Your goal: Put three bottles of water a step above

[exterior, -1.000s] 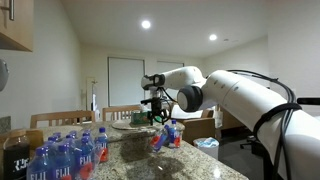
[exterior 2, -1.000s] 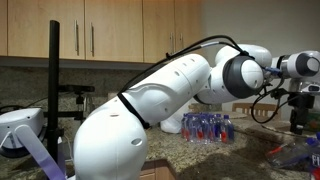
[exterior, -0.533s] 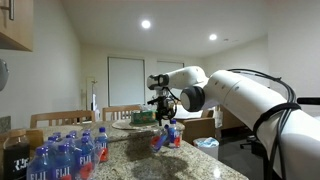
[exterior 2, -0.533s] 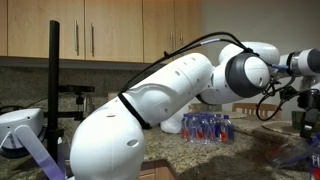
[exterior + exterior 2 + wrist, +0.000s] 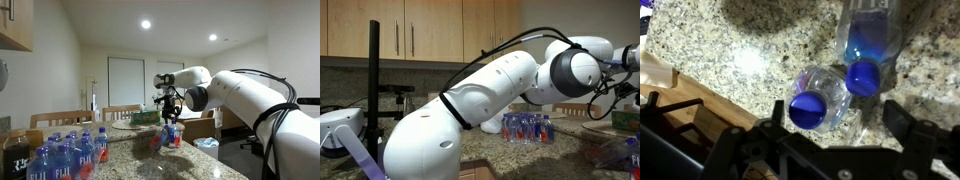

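Observation:
In the wrist view two bottles of water are close together on speckled granite, their blue caps in view: one (image 5: pixel 808 108) standing lower left, the other (image 5: pixel 864 75) tilted, upper right. My gripper (image 5: pixel 838 128) hangs open just above them, a black finger (image 5: pixel 775 118) on each side. In an exterior view the gripper (image 5: pixel 170 106) is directly over these bottles (image 5: pixel 171 134), not touching them. They seem to be on the lower granite counter, in front of the step above (image 5: pixel 192 158).
A shrink-wrapped pack of more water bottles (image 5: pixel 60 155) sits near the camera, and shows by the backsplash (image 5: pixel 528 127) in an exterior view. Wooden chair backs (image 5: pixel 680 110) lie beyond the granite edge. The arm's white body (image 5: pixel 490 110) blocks much of that view.
The gripper has moved sideways to a spot over the two loose bottles and stayed open. The bottles have not moved.

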Available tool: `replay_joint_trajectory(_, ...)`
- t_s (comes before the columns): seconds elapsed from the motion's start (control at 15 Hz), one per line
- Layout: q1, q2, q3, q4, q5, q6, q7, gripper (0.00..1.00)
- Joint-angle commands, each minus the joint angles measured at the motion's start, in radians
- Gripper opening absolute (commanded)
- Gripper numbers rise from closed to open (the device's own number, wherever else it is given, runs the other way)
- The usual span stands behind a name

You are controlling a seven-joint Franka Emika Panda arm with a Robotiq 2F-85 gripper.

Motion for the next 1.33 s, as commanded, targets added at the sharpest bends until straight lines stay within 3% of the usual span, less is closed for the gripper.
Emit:
replay_joint_trajectory(0.0, 0.005, -0.001, 0.003, 0.019, -0.006, 0.029, -0.044, 1.0)
replay_joint_trajectory(1.27, 0.036, -0.016, -0.013, 0.029, -0.059, -0.087, -0.193, 1.0)
